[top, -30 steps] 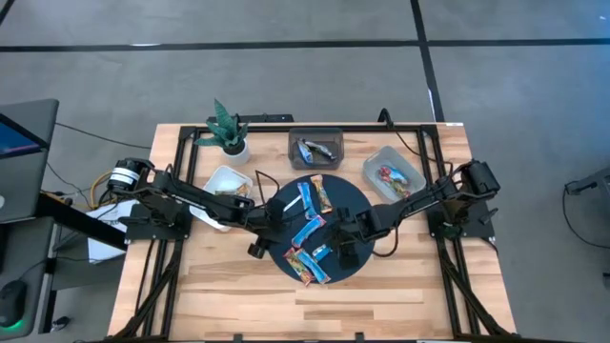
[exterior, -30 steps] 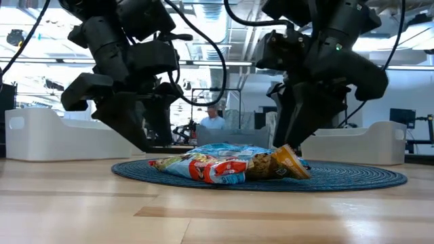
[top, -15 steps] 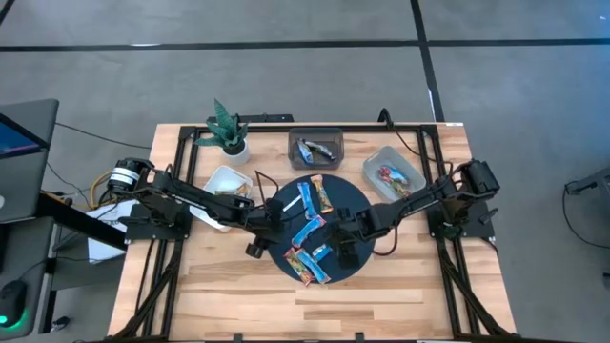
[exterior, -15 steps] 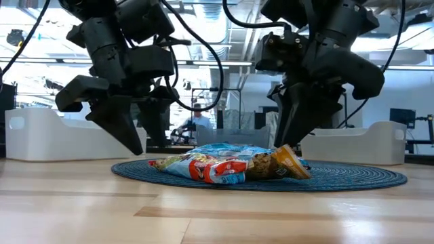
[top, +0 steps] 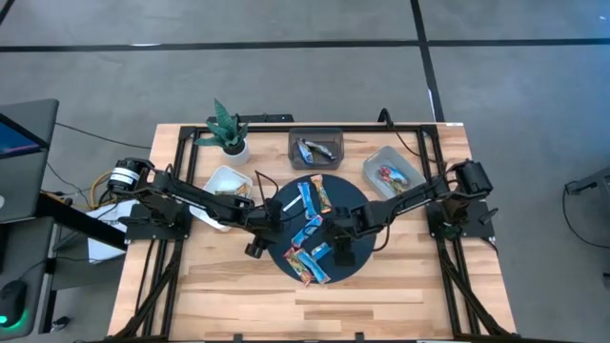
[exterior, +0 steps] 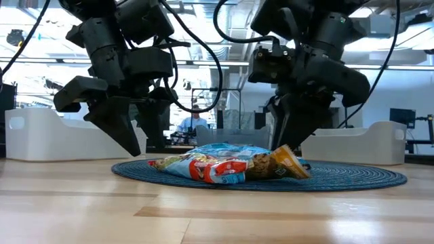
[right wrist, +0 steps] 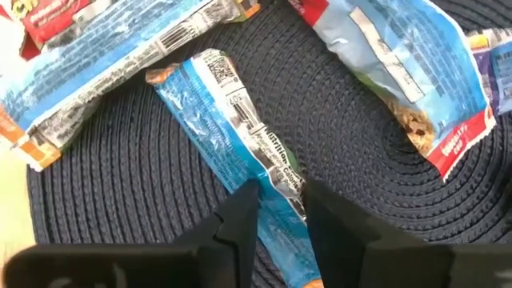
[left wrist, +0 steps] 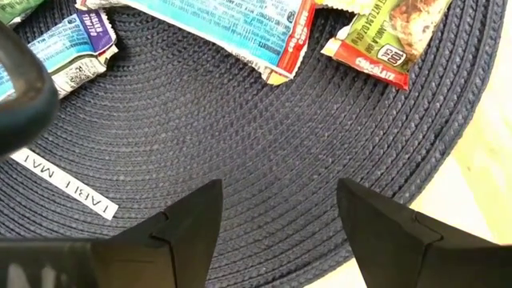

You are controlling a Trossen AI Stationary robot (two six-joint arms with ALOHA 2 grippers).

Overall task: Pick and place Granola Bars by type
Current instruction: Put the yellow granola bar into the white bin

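Observation:
Several Granola Bars lie on a round dark woven mat [top: 355, 205] at the table's middle: blue ones [top: 307, 199] [top: 308, 230] and multicoloured ones [top: 306, 264]. My right gripper [top: 335, 230] is low over the mat's middle, its fingers close together on either side of a blue bar [right wrist: 228, 120]. My left gripper [left wrist: 280, 216] hangs open just above bare mat at the mat's left edge [top: 274, 222]. It touches nothing, and the bars [left wrist: 240, 20] lie beyond its fingertips. My right gripper has the blue bar between its two fingers, one finger [right wrist: 240, 214] at each long edge, across the bar's width near its middle [right wrist: 278, 172]. The fingers come from above, pointing down. The wrapper is crumpled there, and the bar lies flat on the mat.
At the table's far side stand a white bin [top: 227, 181], a dark bin [top: 315, 148] with silvery bars, a pale bin [top: 393, 173] with red multicoloured bars, and a potted plant [top: 229, 131]. A white label strip [left wrist: 68, 188] lies on the mat. Bare wood lies toward the near edge.
My right gripper has come down a little, over the bars at the mat's middle. My left gripper has drawn back slightly toward the mat's left edge and then stayed still. The bars have not moved.

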